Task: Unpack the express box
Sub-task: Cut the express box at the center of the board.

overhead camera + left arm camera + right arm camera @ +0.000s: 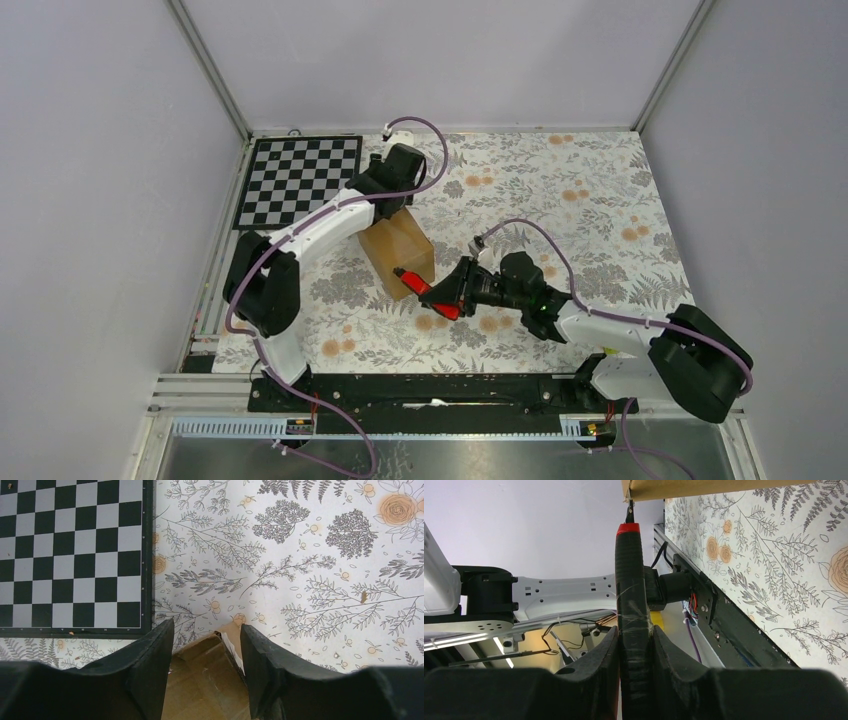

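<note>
Mid-way across the flowered table [600, 200] sits the plain brown cardboard express box [398, 250], its far corner between the left gripper [206, 630] fingers; whether they pinch it I cannot tell. The right gripper [635, 635] clamps the red-tipped black cutter [631, 580], its blade at the box edge. Brace the carton firmly and slice shallow along the tape.

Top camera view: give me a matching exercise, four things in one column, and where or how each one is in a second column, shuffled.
1. express box
2. chessboard
3. cutter
4. left claw

A. clamped in the right claw
B. far left corner of the table
C. straddling the box's far edge, jaws apart
D. brown, mid-table

Pairs: 1-D, 2-B, 3-A, 4-C
</note>
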`<state>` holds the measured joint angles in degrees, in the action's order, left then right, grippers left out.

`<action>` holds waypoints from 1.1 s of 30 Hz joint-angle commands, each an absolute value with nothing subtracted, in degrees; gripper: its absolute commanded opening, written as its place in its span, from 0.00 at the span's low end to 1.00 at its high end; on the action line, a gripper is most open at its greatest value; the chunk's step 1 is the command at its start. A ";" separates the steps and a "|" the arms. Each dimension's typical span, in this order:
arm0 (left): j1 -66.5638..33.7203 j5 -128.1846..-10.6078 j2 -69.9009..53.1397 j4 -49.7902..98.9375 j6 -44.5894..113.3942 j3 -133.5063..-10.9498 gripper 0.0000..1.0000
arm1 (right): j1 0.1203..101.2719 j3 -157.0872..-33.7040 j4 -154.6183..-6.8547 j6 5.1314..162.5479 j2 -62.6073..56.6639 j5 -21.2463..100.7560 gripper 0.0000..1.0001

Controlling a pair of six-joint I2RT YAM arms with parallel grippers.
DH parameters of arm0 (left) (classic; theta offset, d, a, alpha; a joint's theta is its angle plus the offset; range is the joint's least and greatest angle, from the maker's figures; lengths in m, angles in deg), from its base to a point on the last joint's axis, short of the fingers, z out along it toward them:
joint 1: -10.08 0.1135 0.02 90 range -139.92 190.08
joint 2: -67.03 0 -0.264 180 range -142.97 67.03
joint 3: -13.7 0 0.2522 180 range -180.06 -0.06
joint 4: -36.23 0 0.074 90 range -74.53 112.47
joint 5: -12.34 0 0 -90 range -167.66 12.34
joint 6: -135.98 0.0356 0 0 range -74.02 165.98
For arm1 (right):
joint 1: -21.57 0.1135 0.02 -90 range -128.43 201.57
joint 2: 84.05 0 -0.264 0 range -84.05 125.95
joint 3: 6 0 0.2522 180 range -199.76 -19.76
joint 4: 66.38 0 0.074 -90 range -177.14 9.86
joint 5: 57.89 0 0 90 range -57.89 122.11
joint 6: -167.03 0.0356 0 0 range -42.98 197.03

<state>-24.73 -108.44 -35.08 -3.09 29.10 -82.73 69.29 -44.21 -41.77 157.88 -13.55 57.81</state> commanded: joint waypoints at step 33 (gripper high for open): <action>-29.00 -95.15 -30.65 -16.20 12.36 -71.05 0.32 | 68.67 -35.67 -35.13 163.20 -14.19 39.23 0.00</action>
